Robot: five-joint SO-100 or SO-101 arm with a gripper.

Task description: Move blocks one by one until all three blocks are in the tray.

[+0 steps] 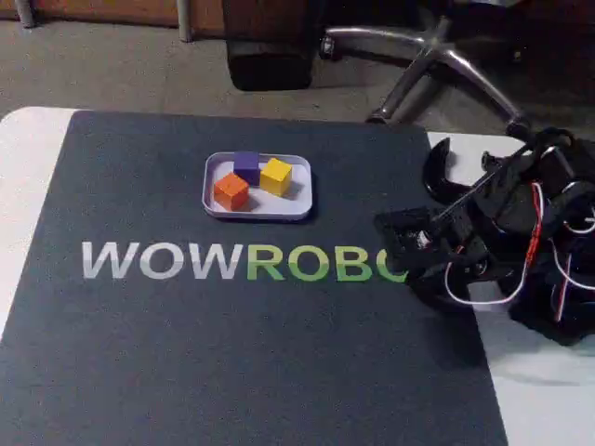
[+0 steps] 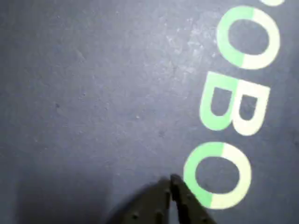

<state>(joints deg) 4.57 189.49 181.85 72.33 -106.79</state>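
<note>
The pale tray (image 1: pixel 299 209) lies on the dark mat, above the printed lettering in the fixed view. Inside it sit three blocks: a purple one (image 1: pixel 246 166) at the back, a yellow one (image 1: pixel 276 176) to its right and an orange one (image 1: pixel 231 191) at the front left. My gripper (image 1: pixel 386 226) is well to the right of the tray, low over the mat by the green letters, with the arm folded behind it. In the wrist view the gripper (image 2: pixel 170 183) enters from the bottom edge with its tips touching, shut on nothing.
The dark mat (image 1: pixel 186 353) with white and green lettering (image 2: pixel 233 107) covers most of the white table (image 1: pixel 28 167). An office chair's base (image 1: pixel 437 56) and a dark object stand on the floor beyond the table's far edge.
</note>
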